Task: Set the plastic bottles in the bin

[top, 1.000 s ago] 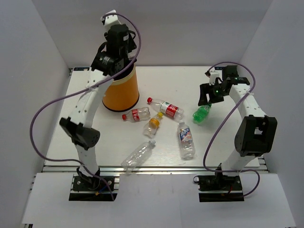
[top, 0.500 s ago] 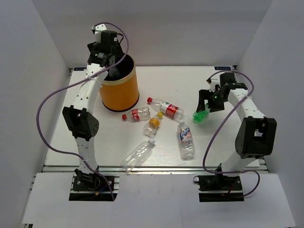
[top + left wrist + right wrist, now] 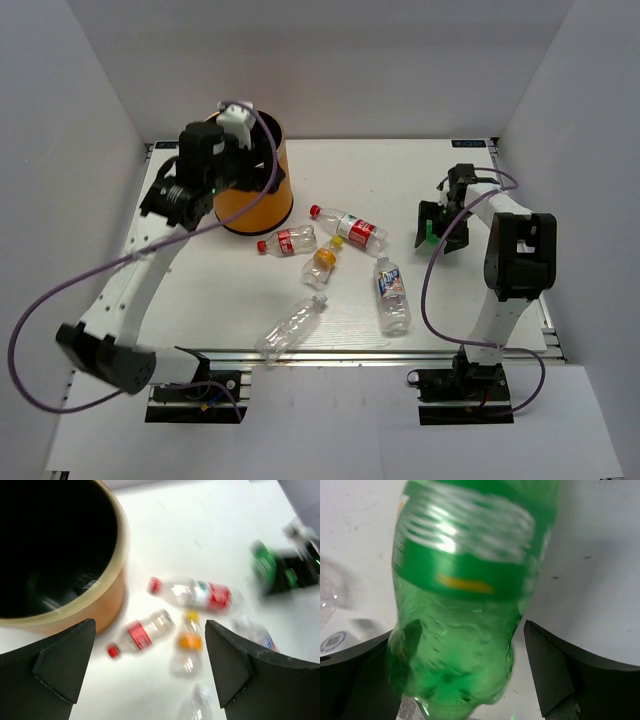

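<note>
Plastic bottles (image 3: 392, 298) lie scattered. The right gripper (image 3: 472, 625), bent low, straddles the translucent green bottle (image 3: 470, 555), jaws apart. The left gripper (image 3: 150, 625) hangs spread by the orange bin (image 3: 258, 205).

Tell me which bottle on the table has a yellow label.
The small yellow-labelled bottle in the middle of the cluster, lying between the short red-labelled bottle and the blue-white-labelled bottle.
</note>
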You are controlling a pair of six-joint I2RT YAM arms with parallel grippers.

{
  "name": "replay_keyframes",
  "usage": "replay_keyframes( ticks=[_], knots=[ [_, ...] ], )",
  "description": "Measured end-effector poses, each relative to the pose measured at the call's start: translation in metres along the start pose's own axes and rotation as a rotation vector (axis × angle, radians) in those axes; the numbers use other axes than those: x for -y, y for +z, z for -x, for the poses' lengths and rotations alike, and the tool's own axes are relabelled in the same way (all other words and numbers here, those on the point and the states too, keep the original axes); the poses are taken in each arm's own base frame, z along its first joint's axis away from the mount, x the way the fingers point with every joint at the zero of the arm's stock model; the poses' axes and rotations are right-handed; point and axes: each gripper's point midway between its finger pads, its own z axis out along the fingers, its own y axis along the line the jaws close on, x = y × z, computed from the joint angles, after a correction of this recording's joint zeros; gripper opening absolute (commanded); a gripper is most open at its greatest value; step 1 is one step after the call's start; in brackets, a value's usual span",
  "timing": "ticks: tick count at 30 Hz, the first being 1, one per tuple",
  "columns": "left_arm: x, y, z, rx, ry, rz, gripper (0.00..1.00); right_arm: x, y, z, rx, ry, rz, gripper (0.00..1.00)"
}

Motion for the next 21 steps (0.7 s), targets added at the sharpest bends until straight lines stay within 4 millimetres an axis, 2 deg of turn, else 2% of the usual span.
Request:
replay_keyframes(
  ticks=[4,9,12,14,15,17,18,20,21],
  knots=[
    [0.033,-0.029,-0.063,-0.123,0.034,-0.179,1.0,0.007,0.012,0.005,0.003,0.01,-0.046,0.9],
    [0.051,-0.03,-0.15,-0.345,0.04,-0.264,1.0,0.015,0.017,0.015,0.035,-0.008,-0.102,0.81],
    [0.056,-0.031,-0.195,-0.461,0.046,-0.274,1.0,0.021,0.018,0.025,0.057,-0.03,-0.132,0.81],
    [0.057,-0.032,-0.221,-0.52,0.055,-0.269,1.0,0.025,0.02,0.038,0.08,-0.054,-0.152,0.77],
    [0.058,-0.034,-0.235,-0.554,0.062,-0.265,1.0,0.027,0.022,0.044,0.09,-0.064,-0.16,0.67],
    [0.06,-0.033,-0.246,-0.579,0.067,-0.263,1.0,0.029,0.024,0.058,0.113,-0.081,-0.173,0.48],
    [0.061,-0.034,-0.253,-0.59,0.072,-0.263,1.0,0.029,0.025,0.065,0.125,-0.094,-0.172,0.31],
    [0.062,-0.035,-0.265,-0.615,0.08,-0.263,1.0,0.03,0.026,0.072,0.14,-0.126,-0.171,0.18],
    [0.064,-0.037,-0.27,-0.625,0.083,-0.267,1.0,0.029,0.026,0.073,0.142,-0.141,-0.168,0.07]
  ],
)
